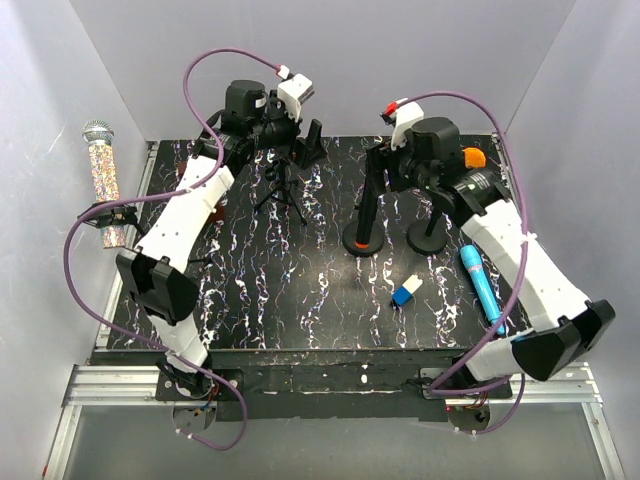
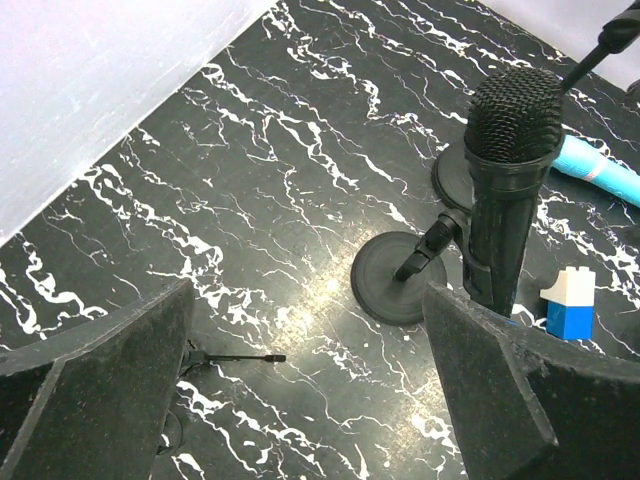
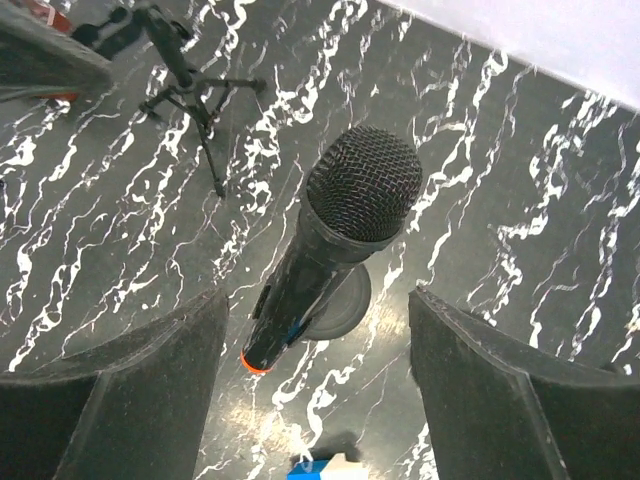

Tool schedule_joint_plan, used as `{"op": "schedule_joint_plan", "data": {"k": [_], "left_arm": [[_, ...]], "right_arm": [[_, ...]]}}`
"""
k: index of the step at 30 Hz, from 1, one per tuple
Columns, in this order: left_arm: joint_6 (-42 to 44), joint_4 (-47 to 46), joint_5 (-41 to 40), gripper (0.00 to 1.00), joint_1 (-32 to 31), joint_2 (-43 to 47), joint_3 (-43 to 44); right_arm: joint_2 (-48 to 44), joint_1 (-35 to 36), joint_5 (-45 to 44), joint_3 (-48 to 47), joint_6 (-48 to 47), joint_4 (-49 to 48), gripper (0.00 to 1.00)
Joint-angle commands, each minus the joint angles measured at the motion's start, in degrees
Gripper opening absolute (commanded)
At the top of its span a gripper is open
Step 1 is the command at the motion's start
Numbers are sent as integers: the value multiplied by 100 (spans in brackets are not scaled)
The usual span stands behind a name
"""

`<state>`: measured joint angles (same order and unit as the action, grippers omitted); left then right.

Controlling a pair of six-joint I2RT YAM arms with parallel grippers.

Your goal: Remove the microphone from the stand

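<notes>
Basically, the right gripper (image 3: 318,298) is held open over the microphone (image 3: 340,230) in its stand (image 1: 362,240), ready for clamping; the left gripper (image 2: 308,290) is kept open too, off left.

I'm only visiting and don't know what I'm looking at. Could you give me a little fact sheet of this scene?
target: black microphone, sitting in its holder, not yet removed
holder: round-base stand, mid-table
right fingers: open, one on each side of the black microphone
left fingers: open, holding nothing
also on the table: tripod, blue microphone lying flat, blue-and-white block
</notes>
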<state>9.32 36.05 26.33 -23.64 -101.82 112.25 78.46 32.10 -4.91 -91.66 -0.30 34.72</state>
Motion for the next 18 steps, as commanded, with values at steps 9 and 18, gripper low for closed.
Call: {"op": "schedule_joint_plan", "data": {"k": [9, 18], "left_arm": [[-71, -37, -22, 98, 26, 531, -466], [166, -11, 100, 98, 26, 1014, -1037]], "right_arm": [[978, 42, -572, -388, 1049, 44, 76], [900, 34, 199, 252, 663, -281, 35]]}}
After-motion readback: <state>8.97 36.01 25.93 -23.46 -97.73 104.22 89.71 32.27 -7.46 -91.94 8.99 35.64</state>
